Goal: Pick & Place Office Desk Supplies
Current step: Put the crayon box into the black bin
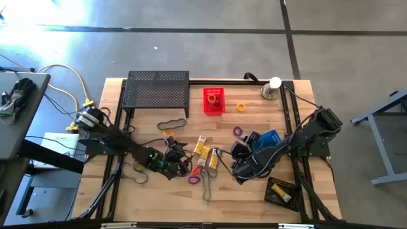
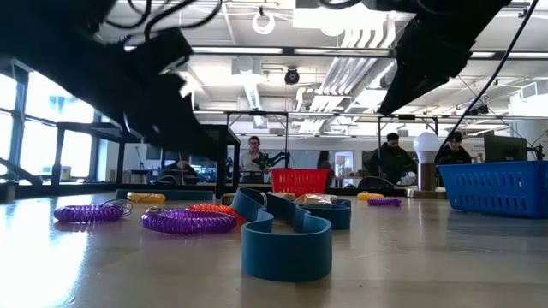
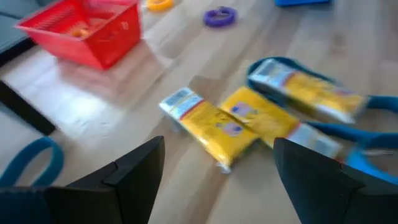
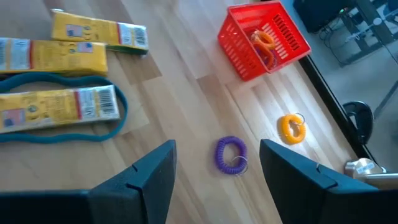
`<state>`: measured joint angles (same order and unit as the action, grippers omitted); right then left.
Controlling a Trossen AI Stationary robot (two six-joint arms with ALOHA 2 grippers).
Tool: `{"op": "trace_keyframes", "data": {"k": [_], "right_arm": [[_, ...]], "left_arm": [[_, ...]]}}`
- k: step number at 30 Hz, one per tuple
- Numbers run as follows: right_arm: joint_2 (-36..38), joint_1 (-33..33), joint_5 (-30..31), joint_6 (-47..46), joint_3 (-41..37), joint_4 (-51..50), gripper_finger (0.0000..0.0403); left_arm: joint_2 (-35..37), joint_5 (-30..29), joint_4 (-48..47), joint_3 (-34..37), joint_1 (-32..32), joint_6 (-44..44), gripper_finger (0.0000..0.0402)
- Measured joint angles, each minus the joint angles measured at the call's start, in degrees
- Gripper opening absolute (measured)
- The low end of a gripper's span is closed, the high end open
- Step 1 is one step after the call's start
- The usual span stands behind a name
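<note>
Seen from above, a wooden table (image 1: 254, 191) strewn with small office supplies, described from left to right

Far left: left arm reaching in low over the boards, left gripper (image 1: 166, 162) spread wide and holding nothing, fingers (image 3: 134, 177) parted toward a cluster of yellow-and-white boxes (image 3: 214, 124) just ahead. Thin dark band loops (image 1: 172, 122) standing on edge nearby, in front of a black mesh shelf (image 1: 158, 89) at the back edge

Centre: boxes (image 1: 202, 147) lying close together, one ringed by a band (image 4: 121, 109). Purple coil loop (image 1: 194, 180) and other coils close by. Red basket (image 1: 213, 100) behind, orange and red loops already inside

Right of centre: yellow coil loop (image 1: 241, 107) beside the basket, a second purple coil (image 4: 229, 155) on bare wood. Right gripper (image 1: 238, 166) hovering above it, also parted and empty. Blue basket (image 1: 267, 140) partly under that arm, silver dome with a white ball (image 1: 272, 88) at the far corner

Handling, judged by appearance: boxes light, stiff cardboard, possibly glossy and slippery; best pinched across the narrow width near the middle, avoiding the neighbour touching it. Coils soft and springy, likely to squash or roll; best taken across one side of the ring. Bands on edge, holding their shape; best pinched across the upright strip
</note>
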<state>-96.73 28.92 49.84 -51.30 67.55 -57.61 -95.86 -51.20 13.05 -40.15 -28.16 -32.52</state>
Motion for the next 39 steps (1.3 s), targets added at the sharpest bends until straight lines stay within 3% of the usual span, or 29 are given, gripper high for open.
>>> {"op": "trace_keyframes", "data": {"k": [7,12,19,25,39], "right_arm": [[0.0,2.9,0.0,0.1,0.0,0.5,0.0220],[0.0,4.8,0.0,0.1,0.0,0.9,0.0220],[0.0,7.2,0.0,0.1,0.0,2.1,0.0220],[0.0,8.3,0.0,0.1,0.0,2.6,0.0220],[0.0,7.5,3.1,0.5,0.0,3.7,0.0220]], "left_arm": [[-13.0,-6.3,19.6,-0.2,-0.5,7.2,0.0292],[-18.1,-9.2,30.0,-0.3,-1.1,11.4,0.0292],[-18.5,-13.8,30.1,-0.4,-1.9,13.6,0.0292],[-18.5,-7.2,28.1,-0.4,-1.0,9.7,0.0291],[-18.5,-1.3,27.6,-0.4,3.7,4.6,0.0291]]}}
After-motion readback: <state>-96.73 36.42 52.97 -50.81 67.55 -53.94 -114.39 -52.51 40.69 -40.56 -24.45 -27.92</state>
